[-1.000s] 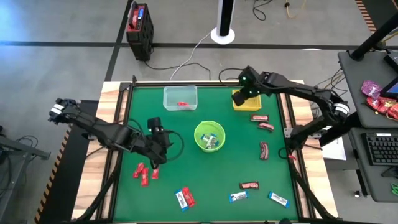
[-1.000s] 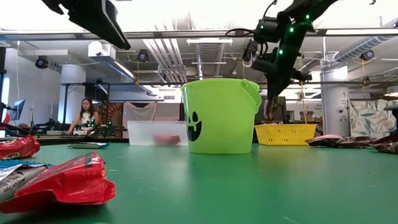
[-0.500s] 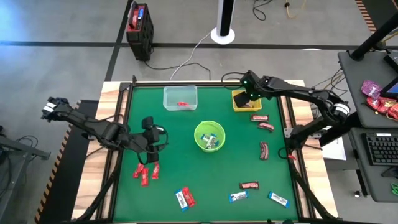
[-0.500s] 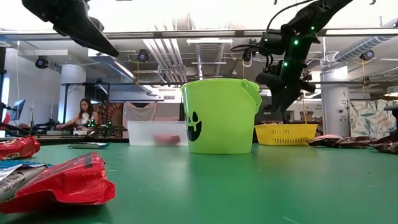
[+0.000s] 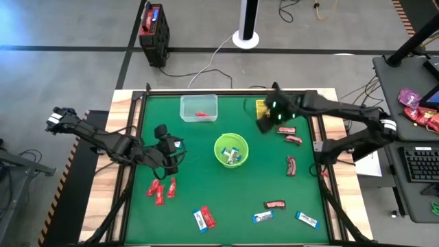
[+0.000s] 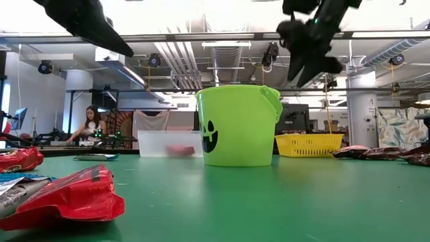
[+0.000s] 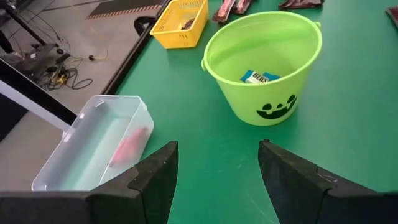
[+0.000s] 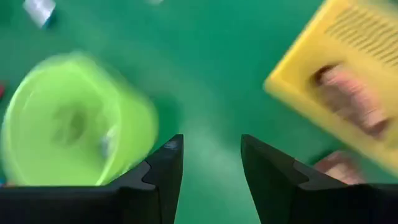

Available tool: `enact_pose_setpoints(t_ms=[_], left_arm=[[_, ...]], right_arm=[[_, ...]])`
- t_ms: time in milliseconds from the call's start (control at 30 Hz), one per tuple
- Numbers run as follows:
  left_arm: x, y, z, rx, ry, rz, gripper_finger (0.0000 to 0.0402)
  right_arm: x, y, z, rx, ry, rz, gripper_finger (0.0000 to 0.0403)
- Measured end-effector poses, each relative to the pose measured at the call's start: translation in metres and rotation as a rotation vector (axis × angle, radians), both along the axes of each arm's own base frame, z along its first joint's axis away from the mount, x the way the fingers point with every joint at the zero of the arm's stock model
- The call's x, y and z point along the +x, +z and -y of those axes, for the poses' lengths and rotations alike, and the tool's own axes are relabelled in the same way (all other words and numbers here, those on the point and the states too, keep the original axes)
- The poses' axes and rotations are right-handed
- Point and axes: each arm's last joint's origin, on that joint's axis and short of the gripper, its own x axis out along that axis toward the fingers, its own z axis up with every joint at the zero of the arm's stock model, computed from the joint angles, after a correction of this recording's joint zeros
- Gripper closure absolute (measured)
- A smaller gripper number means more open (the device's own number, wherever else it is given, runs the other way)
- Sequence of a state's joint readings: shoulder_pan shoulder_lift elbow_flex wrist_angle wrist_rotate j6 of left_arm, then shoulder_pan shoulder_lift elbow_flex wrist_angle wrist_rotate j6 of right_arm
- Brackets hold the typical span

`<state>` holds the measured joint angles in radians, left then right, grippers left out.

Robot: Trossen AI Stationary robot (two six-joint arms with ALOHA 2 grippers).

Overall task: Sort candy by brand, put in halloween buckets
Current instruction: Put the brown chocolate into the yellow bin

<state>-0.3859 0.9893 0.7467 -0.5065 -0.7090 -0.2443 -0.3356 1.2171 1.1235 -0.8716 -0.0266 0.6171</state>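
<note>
Only one wrapper reads partly: blue-and-white candy [image 7: 260,76] in the lime-green bowl [image 7: 264,68], lettering unclear. Both jaws stand open, empty. Left gripper [image 5: 171,147] hangs at the bowl's nine o'clock; right gripper [image 5: 264,123] at one o'clock, beside the yellow basket [image 8: 348,74].

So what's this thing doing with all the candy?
Two robot arms are sorting candy into three containers. The right gripper hangs open and empty beside the yellow basket, which holds a brown bar. The left gripper waits open above the red bars. Blue-and-white candy lies in the green bucket, a red one in the clear box.
</note>
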Motion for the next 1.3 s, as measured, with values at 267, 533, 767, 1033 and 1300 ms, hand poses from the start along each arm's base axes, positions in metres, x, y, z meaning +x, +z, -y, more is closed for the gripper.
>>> enact_pose_setpoints(t_ms=[267, 533, 767, 1033, 1300], left_arm=[[0.008, 0.005, 0.003, -0.002, 0.002, 0.001, 0.0196], [0.012, 0.002, 0.005, -0.003, 0.004, -0.007, 0.0196], [0.016, -0.004, 0.007, 0.012, 0.001, -0.037, 0.0196], [0.019, -0.007, 0.007, 0.028, 0.006, -0.053, 0.0196], [0.019, -0.007, 0.007, 0.033, 0.011, -0.053, 0.0196]], right_arm=[[0.006, -0.026, -0.087, 0.134, 0.056, -0.283, 0.0254], [-0.014, -0.051, -0.134, 0.17, -0.048, -0.5, 0.0226], [-0.032, -0.077, -0.135, 0.155, -0.19, -0.594, 0.02], [-0.045, -0.112, -0.132, 0.19, -0.237, -0.596, 0.0225], [-0.054, -0.133, -0.129, 0.187, -0.271, -0.616, 0.026]])
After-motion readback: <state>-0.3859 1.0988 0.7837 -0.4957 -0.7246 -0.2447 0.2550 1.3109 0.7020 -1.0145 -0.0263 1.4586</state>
